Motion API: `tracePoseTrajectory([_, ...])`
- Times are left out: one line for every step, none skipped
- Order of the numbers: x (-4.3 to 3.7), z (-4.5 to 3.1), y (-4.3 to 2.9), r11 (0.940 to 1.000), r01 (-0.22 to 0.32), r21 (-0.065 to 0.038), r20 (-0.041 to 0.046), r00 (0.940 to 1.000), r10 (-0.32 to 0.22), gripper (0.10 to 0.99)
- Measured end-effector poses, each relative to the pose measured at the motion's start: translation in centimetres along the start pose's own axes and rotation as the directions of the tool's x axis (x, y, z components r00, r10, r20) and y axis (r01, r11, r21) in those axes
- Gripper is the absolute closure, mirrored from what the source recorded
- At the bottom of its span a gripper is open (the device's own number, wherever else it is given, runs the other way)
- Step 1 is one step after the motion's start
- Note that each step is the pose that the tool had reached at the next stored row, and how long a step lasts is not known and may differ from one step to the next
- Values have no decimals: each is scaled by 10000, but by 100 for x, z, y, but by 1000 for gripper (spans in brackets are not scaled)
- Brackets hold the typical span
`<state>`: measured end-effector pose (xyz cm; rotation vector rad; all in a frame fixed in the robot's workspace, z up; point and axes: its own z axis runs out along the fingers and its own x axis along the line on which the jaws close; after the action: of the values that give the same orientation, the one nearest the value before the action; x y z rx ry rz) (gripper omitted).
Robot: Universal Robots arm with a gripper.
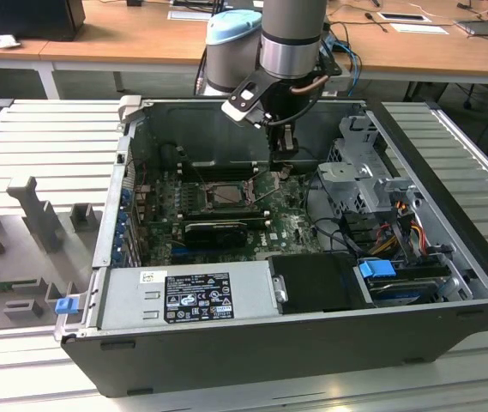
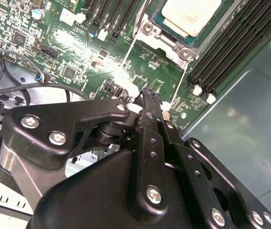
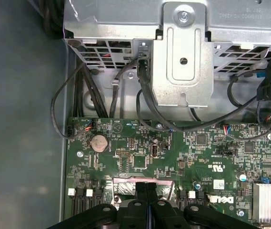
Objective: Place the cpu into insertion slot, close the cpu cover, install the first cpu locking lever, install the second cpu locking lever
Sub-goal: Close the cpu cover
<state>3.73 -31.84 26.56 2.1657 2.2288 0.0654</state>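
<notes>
- Computer case (image 1: 252, 343): open-topped, resting on the ribbed surface (image 1: 46, 137). We log the motherboard (image 1: 286, 227) inside.
- The insertion slot (image 1: 225, 192): on the board, to the exterior view's left of the gripper.
- The cpu (image 2: 191, 14): pale top up, lying within the slot's metal rim in the second wrist view.
- Gripper (image 1: 283, 169): above the board, near the slot. Its fingers (image 3: 140, 193) are clenched together, grasping nothing we can see.
</notes>
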Motion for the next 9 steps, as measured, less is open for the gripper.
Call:
tracePoseTrajectory([0, 0, 3, 10000, 0, 0, 0, 10000, 0, 980])
tracePoseTrajectory([0, 0, 6, 10000, 0, 0, 0, 10000, 0, 980])
tracePoseTrajectory([0, 0, 10, 10000, 0, 0, 1, 10000, 0, 980])
tracePoseTrajectory([-1, 1, 14, 10000, 0, 0, 1, 10000, 0, 980])
tracePoseTrajectory([-1, 1, 19, 10000, -1, 0, 1, 10000, 1, 980])
tracePoseTrajectory([-1, 1, 24, 10000, -1, 1, 1, 10000, 1, 980])
tracePoseTrajectory([-1, 2, 32, 10000, -1, 1, 0, 10000, 1, 980])
tracePoseTrajectory([-1, 2, 39, 10000, 0, 2, 0, 10000, 0, 980])
tracePoseTrajectory([-1, 2, 47, 10000, 0, 2, 1, 10000, 0, 980])
